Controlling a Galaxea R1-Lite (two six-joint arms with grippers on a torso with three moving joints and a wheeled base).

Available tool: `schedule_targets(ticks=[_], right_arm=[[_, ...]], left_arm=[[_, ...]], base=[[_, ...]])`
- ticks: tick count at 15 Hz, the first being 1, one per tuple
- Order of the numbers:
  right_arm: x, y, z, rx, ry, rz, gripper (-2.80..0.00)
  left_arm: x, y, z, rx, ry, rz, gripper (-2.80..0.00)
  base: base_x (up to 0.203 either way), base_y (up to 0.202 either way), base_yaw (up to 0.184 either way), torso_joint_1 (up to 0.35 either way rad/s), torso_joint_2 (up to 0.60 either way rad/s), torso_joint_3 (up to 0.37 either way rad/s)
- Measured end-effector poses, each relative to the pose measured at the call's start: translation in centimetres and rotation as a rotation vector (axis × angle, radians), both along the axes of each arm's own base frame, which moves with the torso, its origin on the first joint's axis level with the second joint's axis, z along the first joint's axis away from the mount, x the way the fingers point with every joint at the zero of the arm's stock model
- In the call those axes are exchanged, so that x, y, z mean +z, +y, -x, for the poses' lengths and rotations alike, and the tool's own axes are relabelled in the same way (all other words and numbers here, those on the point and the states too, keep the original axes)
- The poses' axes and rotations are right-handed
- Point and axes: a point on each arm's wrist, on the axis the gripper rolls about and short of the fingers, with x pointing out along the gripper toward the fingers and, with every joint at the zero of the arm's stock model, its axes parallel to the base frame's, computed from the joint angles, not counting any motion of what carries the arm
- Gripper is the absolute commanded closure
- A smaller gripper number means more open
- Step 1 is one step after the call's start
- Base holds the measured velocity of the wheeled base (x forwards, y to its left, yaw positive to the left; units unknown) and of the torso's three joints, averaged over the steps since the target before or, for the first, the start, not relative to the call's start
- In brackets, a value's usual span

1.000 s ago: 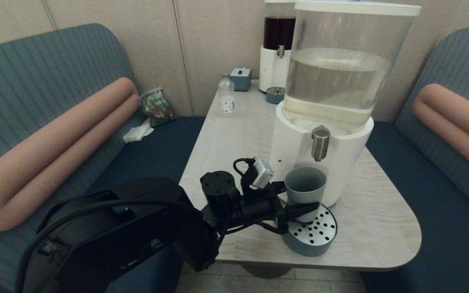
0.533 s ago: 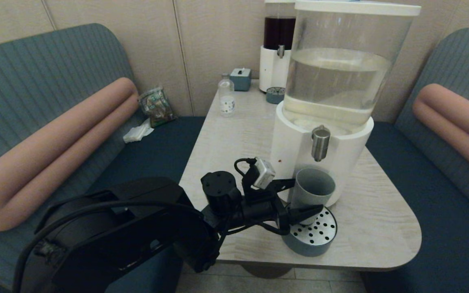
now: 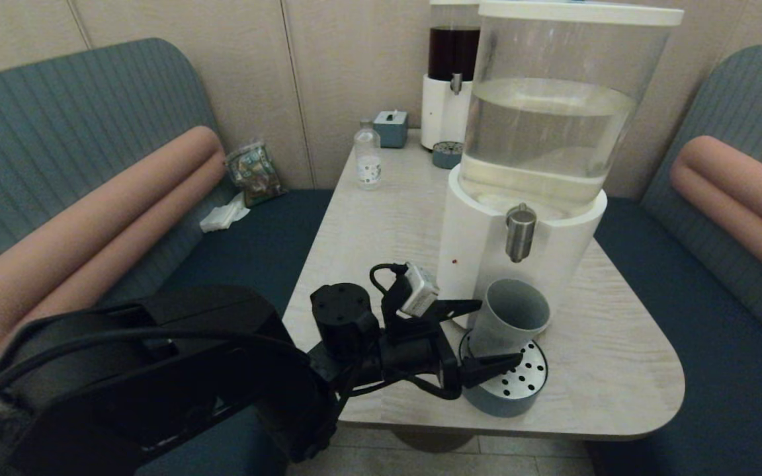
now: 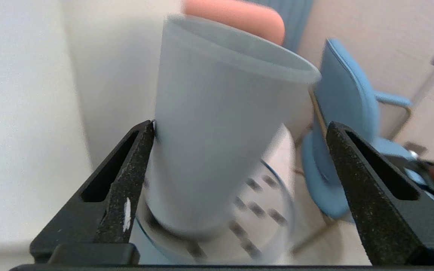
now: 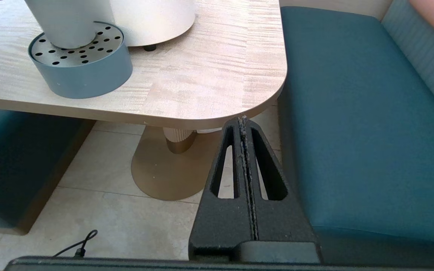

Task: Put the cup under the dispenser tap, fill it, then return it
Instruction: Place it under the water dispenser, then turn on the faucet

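The grey-blue cup [image 3: 510,317] stands tilted on the perforated drip tray [image 3: 520,383], with its rim leaning right, just below the metal dispenser tap [image 3: 520,233]. My left gripper [image 3: 500,330] is open around the cup's lower part. In the left wrist view the cup [image 4: 217,94] sits between the wide-apart fingers of the left gripper [image 4: 239,126]; one finger [image 4: 141,150] touches its side and the other stands clear. I cannot tell whether there is liquid in the cup. My right gripper [image 5: 242,120] is shut and empty, parked low beside the table's corner.
The big white dispenser [image 3: 487,244] rises right behind the cup. At the table's far end stand a dark-liquid dispenser [image 3: 452,79], a small clear bottle [image 3: 368,158] and a blue box [image 3: 391,127]. Blue benches [image 5: 352,113] flank the table [image 3: 619,357].
The cup has gone from upright to leaning right and has shifted a little to the right. My left arm has drawn back towards me, and its fingers stand wider apart.
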Motion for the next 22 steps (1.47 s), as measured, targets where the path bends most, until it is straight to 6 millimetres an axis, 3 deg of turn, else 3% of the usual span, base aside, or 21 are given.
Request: schedule_targets(ticks=[5, 9, 10, 15, 18, 20, 22], right_arm=[[0.0, 0.0, 0.0, 0.000, 0.000, 0.000, 0.00], [0.0, 0.0, 0.0, 0.000, 0.000, 0.000, 0.00], [0.0, 0.0, 0.0, 0.000, 0.000, 0.000, 0.00], [0.0, 0.0, 0.0, 0.000, 0.000, 0.000, 0.00], [0.0, 0.0, 0.0, 0.000, 0.000, 0.000, 0.00], [0.0, 0.0, 0.0, 0.000, 0.000, 0.000, 0.00], [0.0, 0.0, 0.0, 0.000, 0.000, 0.000, 0.00]], left_arm=[[2.3, 3.7, 4.0, 0.008, 0.043, -0.038, -2.80], [7.1, 8.8, 7.1, 0.101, -0.009, 0.023, -2.80], [8.5, 10.2, 7.8, 0.154, -0.030, 0.056, 0.00], [15.7, 17.8, 11.7, 0.534, -0.147, 0.318, 0.00], [18.7, 23.1, 14.1, 0.788, -0.293, 0.428, 0.00], [20.3, 25.4, 17.4, 0.886, -0.404, 0.486, 0.00], [21.2, 26.2, 21.2, 0.936, -0.481, 0.533, 0.00]], base=[[0.000, 0.000, 0.000, 0.000, 0.00, 0.000], [0.000, 0.000, 0.000, 0.000, 0.00, 0.000], [0.000, 0.000, 0.000, 0.000, 0.00, 0.000], [0.000, 0.000, 0.000, 0.000, 0.00, 0.000], [0.000, 0.000, 0.000, 0.000, 0.00, 0.000], [0.000, 0.000, 0.000, 0.000, 0.00, 0.000], [0.000, 0.000, 0.000, 0.000, 0.00, 0.000]])
